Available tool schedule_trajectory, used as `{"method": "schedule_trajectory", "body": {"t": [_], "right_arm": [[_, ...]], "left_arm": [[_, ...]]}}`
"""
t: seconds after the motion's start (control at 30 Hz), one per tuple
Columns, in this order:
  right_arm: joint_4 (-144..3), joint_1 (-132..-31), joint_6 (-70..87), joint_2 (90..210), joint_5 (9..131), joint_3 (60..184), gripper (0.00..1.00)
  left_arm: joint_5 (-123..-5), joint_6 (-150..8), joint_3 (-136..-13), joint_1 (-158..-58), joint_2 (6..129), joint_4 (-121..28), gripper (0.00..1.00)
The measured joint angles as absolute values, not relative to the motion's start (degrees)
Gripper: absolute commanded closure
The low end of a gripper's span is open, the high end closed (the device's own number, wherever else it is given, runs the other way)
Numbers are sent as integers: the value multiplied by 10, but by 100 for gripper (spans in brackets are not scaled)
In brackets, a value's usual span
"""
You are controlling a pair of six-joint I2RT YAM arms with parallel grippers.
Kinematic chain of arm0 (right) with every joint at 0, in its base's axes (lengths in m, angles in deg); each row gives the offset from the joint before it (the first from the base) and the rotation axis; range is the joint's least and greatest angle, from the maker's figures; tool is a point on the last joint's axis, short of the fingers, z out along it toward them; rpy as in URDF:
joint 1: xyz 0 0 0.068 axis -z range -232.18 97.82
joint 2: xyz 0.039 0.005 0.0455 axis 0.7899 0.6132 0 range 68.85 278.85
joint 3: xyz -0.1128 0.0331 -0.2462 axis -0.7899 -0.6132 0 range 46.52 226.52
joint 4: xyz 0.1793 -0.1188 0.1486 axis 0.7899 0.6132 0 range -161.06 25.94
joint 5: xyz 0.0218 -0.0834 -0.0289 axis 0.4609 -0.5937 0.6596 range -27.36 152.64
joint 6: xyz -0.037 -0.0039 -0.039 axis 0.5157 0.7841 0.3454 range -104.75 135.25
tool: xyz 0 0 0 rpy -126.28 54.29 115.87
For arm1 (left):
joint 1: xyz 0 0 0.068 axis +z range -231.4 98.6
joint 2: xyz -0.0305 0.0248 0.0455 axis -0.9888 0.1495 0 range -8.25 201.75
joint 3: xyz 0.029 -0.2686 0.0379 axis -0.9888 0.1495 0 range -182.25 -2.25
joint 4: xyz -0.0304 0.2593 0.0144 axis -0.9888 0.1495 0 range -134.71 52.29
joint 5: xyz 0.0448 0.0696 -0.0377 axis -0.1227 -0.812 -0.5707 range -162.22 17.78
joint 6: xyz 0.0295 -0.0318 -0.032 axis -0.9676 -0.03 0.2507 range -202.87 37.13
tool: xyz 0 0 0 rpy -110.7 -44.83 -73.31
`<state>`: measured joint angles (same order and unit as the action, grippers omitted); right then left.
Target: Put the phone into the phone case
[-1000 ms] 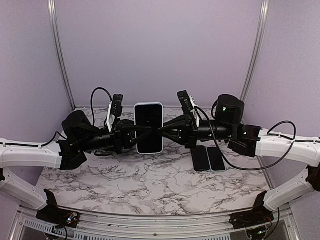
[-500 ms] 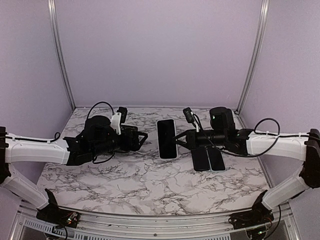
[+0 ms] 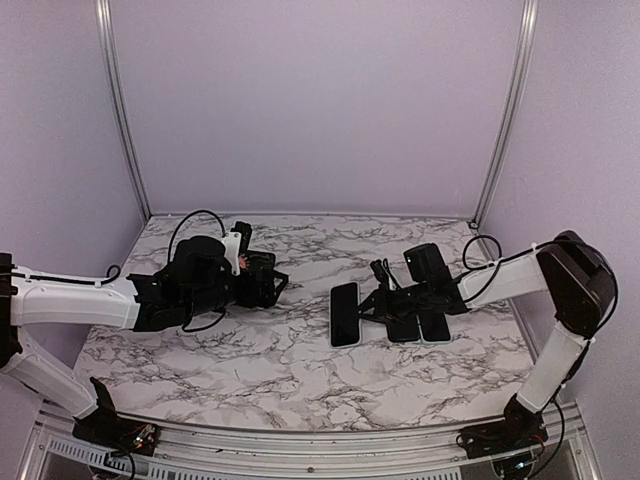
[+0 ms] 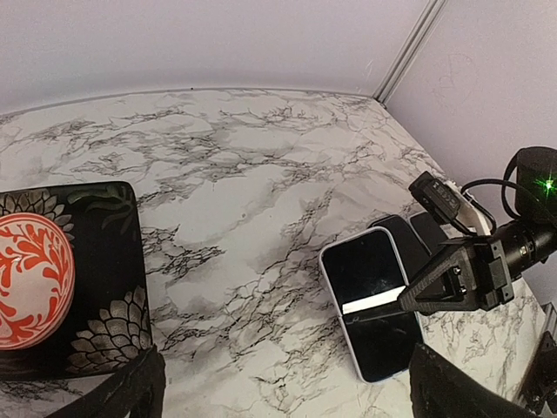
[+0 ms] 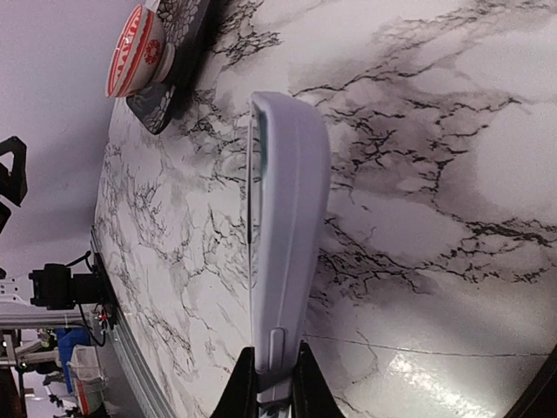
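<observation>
Fingers (image 5: pixel 309 392) of the right gripper (image 3: pixel 362 308) pinch nearly closed on one edge of the phone (image 3: pixel 344 314), which sits in its pale case (image 5: pixel 291 218), held tilted over the marble tabletop (image 3: pixel 300 370). Two dark slabs (image 3: pixel 420 325) lie side by side just behind and beneath those fingers, while the left gripper (image 3: pixel 280 285) stands well apart from the phone, spread wide and holding nothing. Near one of its fingers (image 4: pixel 122 392) lies a black patterned pad (image 4: pixel 104 261) bearing a red-and-white bowl (image 4: pixel 30 283).
</observation>
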<state>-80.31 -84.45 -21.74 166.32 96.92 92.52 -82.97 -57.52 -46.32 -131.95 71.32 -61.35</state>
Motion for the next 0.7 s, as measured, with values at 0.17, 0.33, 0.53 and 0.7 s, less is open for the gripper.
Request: {"method": "schedule_trajectory", "body": {"t": [0.17,0.33,0.53,0.7], "right_arm": [[-827,-819,-227,1697,1004,926,100],[-837,-808,-232,1714,1029,928,91],[-809,-807,-216,1714,1014,934,81],[-761,-806,-189,1714,982,945,69]], "left_arm": [[-834,-575,-463,-1319,713,-606,1],[-838,-575,-463,-1319,713,-601,1],[-839,-575,-463,-1317,713,-596,1],[-839,-575,-463,-1317,713,-594,1]]}}
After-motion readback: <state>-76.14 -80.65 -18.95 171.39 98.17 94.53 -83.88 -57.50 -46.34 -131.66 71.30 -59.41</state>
